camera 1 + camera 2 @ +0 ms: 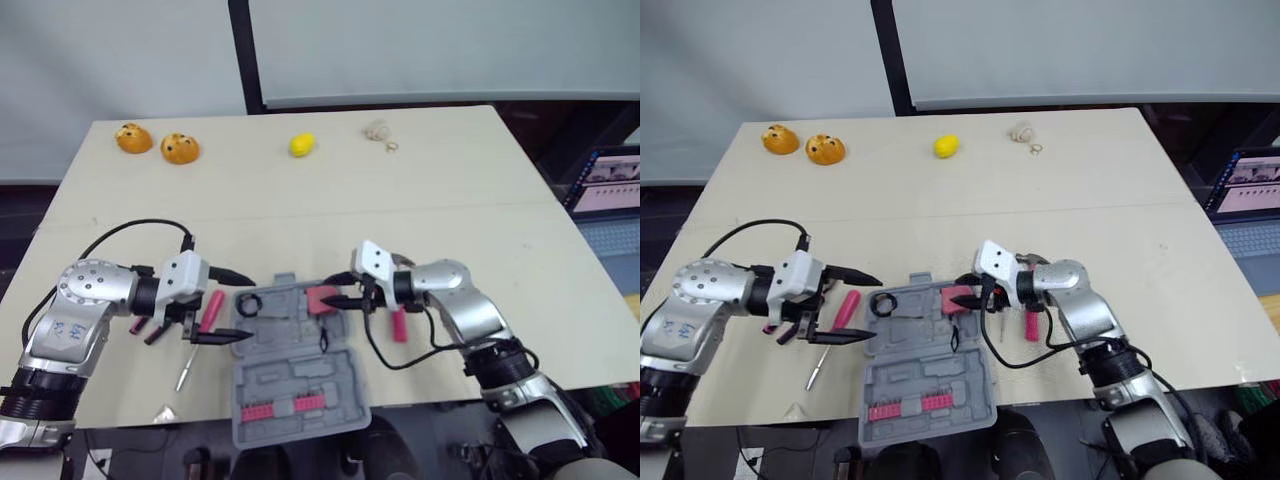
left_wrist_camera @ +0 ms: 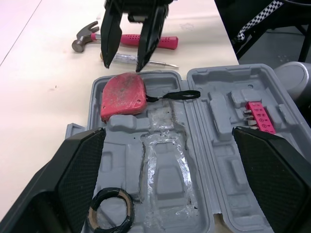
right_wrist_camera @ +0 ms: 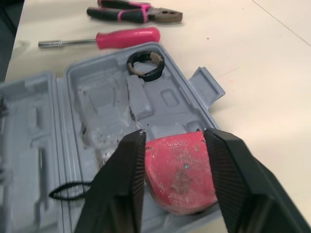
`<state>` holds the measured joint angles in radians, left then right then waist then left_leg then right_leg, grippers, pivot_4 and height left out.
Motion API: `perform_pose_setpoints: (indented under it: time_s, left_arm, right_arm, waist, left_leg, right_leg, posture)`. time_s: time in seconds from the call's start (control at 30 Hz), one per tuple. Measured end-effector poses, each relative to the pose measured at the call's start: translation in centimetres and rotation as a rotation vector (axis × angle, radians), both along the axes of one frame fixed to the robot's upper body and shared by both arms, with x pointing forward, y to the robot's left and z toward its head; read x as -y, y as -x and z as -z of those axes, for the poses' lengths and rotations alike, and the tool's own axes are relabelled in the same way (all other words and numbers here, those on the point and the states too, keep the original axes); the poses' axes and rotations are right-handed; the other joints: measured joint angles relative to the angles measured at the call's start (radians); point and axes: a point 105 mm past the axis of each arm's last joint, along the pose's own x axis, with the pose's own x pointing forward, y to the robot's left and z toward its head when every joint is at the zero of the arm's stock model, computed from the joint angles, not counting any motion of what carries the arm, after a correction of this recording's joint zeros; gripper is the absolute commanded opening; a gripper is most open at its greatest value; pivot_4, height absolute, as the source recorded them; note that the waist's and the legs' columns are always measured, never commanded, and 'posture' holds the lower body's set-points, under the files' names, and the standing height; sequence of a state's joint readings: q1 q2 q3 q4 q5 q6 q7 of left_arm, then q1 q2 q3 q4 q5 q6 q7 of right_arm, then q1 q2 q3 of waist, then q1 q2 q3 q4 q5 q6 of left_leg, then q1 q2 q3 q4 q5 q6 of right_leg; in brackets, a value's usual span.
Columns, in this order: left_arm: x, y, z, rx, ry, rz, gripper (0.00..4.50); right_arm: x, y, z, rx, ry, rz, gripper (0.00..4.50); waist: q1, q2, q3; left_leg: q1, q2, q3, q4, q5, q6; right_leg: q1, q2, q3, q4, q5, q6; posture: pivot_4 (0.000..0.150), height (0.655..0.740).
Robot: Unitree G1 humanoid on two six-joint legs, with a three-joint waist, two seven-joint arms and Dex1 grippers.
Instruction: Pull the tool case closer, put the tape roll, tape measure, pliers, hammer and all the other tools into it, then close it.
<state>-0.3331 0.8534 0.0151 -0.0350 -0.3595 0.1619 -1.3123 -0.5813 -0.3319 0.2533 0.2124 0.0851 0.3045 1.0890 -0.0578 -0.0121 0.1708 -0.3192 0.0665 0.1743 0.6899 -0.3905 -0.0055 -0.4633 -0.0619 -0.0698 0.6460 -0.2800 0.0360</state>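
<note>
The grey tool case (image 1: 300, 370) lies open at the table's near edge. A black tape roll (image 1: 248, 302) sits in its far left corner and a red tape measure (image 2: 124, 94) in its far right corner. My right gripper (image 1: 335, 292) is open just over the tape measure (image 3: 180, 165), one finger on either side. My left gripper (image 1: 240, 307) is wide open over the case's left edge and holds nothing. Left of the case lie the pliers (image 3: 136, 12) and a pink-handled screwdriver (image 1: 212, 308). The hammer (image 2: 85, 39) and a slim screwdriver (image 2: 131, 59) lie to its right.
A red bit holder (image 1: 282, 408) sits in the case lid. Two orange-brown buns (image 1: 134, 137), a lemon (image 1: 302, 144) and a small beige item (image 1: 378, 130) lie along the far edge. A laptop (image 1: 610, 180) stands off to the right.
</note>
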Motion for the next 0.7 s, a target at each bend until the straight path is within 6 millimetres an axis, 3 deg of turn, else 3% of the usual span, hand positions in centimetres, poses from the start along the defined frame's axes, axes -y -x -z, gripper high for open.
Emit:
perform_pose_setpoints:
  time_s: [0.7]
  left_arm:
    - [-0.1,-0.3,-0.3,0.011,0.001,-0.009,4.5]
  right_arm:
    - [-0.1,-1.1,3.8,-0.002,0.128,0.103,2.21]
  waist:
    - [0.001,-0.003,-0.01]
  left_leg:
    - [0.003,0.001,0.001,0.0,0.0,0.0]
  right_leg:
    - [0.002,-0.001,0.002,0.001,0.0,0.0]
  posture:
    - [0.15,0.7292]
